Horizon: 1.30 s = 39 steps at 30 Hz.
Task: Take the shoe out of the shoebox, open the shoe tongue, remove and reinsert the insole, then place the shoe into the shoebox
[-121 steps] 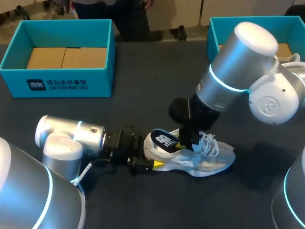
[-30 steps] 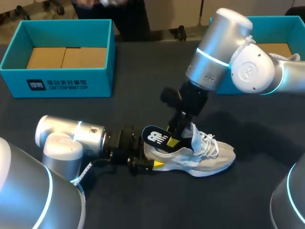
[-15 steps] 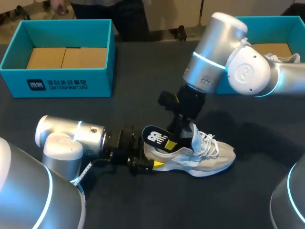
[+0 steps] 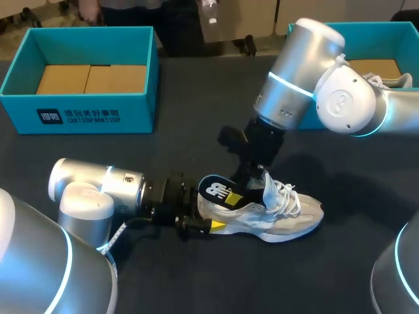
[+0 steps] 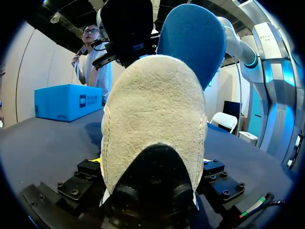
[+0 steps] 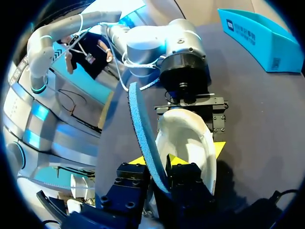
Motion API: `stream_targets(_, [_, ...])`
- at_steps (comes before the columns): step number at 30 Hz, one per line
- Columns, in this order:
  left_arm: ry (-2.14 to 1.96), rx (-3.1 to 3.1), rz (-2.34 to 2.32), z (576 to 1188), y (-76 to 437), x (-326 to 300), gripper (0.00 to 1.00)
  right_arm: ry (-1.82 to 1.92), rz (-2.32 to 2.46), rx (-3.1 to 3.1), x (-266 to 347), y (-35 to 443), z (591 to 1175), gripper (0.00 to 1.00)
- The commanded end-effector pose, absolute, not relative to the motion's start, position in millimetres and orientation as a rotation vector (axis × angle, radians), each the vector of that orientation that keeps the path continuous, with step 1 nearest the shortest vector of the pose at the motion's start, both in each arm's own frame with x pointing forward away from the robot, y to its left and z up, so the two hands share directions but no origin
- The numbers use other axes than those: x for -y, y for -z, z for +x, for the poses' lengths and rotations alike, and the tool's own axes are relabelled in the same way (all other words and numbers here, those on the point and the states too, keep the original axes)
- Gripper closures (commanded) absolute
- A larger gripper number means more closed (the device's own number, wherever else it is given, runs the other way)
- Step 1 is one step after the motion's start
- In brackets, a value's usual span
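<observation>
A pale grey and white shoe (image 4: 281,216) lies on its sole on the dark table, toe to the right. Its dark blue insole (image 4: 219,190) sticks up out of the opening at the heel end. My left gripper (image 4: 206,221) lies low on the table with its fingers wide apart on either side of the heel (image 5: 152,129). My right gripper (image 4: 254,178) comes down from above onto the shoe's opening. In the right wrist view the insole's blue edge (image 6: 143,133) runs between the right gripper's (image 6: 159,167) fingers, which are pinched on it.
A teal shoebox (image 4: 78,114) with brown cardboard inside stands at the back left. A second teal shoebox (image 4: 308,33) at the back right holds another white shoe (image 4: 393,82), behind my right arm. Bare dark table lies in front of the shoe.
My right gripper's fingers have drawn together on the insole, and the insole has tipped slightly lower. The shoe and my left arm have stayed where they were.
</observation>
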State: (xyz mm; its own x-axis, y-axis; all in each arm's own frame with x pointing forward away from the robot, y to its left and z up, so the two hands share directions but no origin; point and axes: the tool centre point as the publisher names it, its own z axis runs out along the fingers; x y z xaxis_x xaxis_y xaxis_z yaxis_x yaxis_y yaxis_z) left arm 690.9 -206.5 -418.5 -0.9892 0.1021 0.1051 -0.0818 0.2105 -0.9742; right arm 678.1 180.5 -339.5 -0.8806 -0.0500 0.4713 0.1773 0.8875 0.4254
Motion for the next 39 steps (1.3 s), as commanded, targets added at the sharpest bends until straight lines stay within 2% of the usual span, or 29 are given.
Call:
stream_targets(1, [-1.884, 2.328, -0.020, 691, 418, 208, 1.00, 0.655, -0.092, 2.581, -181, 341, 676, 0.99])
stream_targets(13, [-1.884, 2.328, -0.020, 691, 418, 208, 1.00, 0.688, -0.031, 2.635, -204, 320, 684, 1.00])
stream_targets(29, [-1.884, 2.328, -0.020, 691, 418, 208, 1.00, 0.724, -0.007, 2.634, -210, 319, 685, 1.00])
stream_targets(39, [-1.884, 2.328, -0.020, 691, 418, 208, 1.00, 0.862, 0.102, 2.640, -238, 258, 702, 1.00])
